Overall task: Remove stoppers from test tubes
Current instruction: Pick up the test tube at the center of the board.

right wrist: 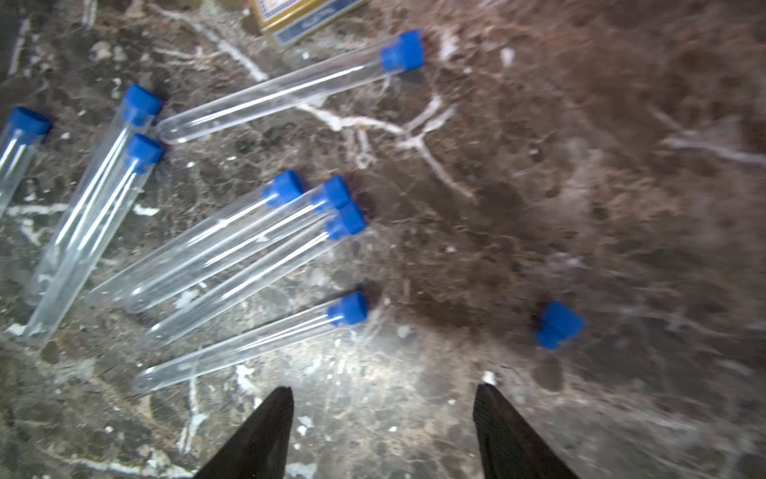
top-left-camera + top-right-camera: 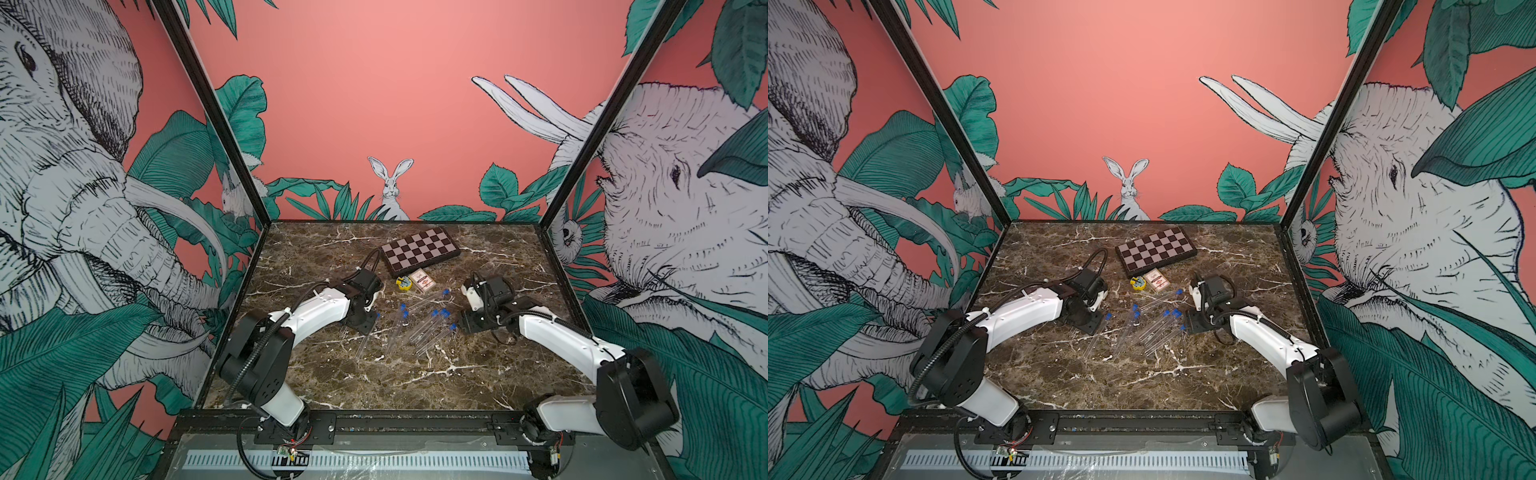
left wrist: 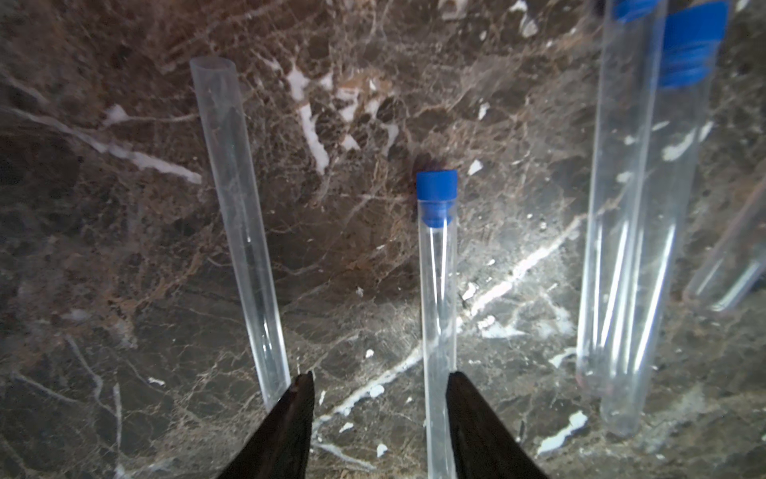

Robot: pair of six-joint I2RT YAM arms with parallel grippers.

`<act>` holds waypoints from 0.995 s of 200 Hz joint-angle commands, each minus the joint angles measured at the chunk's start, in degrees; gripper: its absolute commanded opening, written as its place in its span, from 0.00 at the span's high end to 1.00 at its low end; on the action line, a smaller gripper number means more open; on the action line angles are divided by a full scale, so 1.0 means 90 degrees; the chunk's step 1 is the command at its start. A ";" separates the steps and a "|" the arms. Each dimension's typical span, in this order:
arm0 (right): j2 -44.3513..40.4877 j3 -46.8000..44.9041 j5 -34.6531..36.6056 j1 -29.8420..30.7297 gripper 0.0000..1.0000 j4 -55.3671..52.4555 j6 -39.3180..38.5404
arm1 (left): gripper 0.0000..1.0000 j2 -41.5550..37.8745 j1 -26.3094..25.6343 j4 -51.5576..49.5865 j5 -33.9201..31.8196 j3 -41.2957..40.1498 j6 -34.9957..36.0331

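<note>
One stopper [image 1: 557,324] lies loose on the marble tabletop [image 1: 621,166] near the empty, open right gripper [image 1: 383,387]. The left gripper [image 3: 380,374], jaws apart, straddles a capped test tube [image 3: 437,290] and should centre it before clamping.

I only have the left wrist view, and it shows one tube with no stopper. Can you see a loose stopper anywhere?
Observer: Yes. In the right wrist view a loose stopper lies on the marble table, apart from all the tubes.
Operator: Is the right gripper holding anything?
Observer: No. The right gripper has its fingers spread, nothing between them.
Operator: Anything beyond the tubes I should avoid?
Observer: A chessboard lies flat at the far side, seen in a top view.
</note>
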 commanded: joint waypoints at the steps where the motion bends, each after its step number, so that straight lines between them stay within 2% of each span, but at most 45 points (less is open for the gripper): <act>1: 0.0121 -0.0210 -0.0574 0.0155 0.27 0.0857 0.0510 | 0.50 0.0100 -0.0086 0.0028 -0.0039 0.0114 -0.0100; 25: 0.0198 -0.0295 -0.0891 0.0253 0.26 0.1298 0.0760 | 0.54 0.0280 -0.0161 0.0077 -0.0047 0.0140 -0.0120; 71: 0.0292 -0.0136 -0.0728 0.0329 0.25 0.1135 0.0649 | 0.55 0.0547 -0.0280 0.0277 0.0040 0.0039 -0.0198; 105: 0.0225 -0.0107 -0.0681 0.0324 0.25 0.1061 0.0605 | 0.60 0.0691 -0.0293 0.0323 0.0019 0.0024 -0.0232; 170: 0.0100 0.0130 -0.0613 0.0329 0.25 0.0851 0.0510 | 0.80 0.0775 -0.0295 0.0342 0.0031 -0.0080 -0.0272; 199: 0.0122 0.0140 -0.0866 0.0320 0.24 0.0934 0.0543 | 0.86 0.0647 -0.0295 0.0284 0.0015 -0.0039 -0.0237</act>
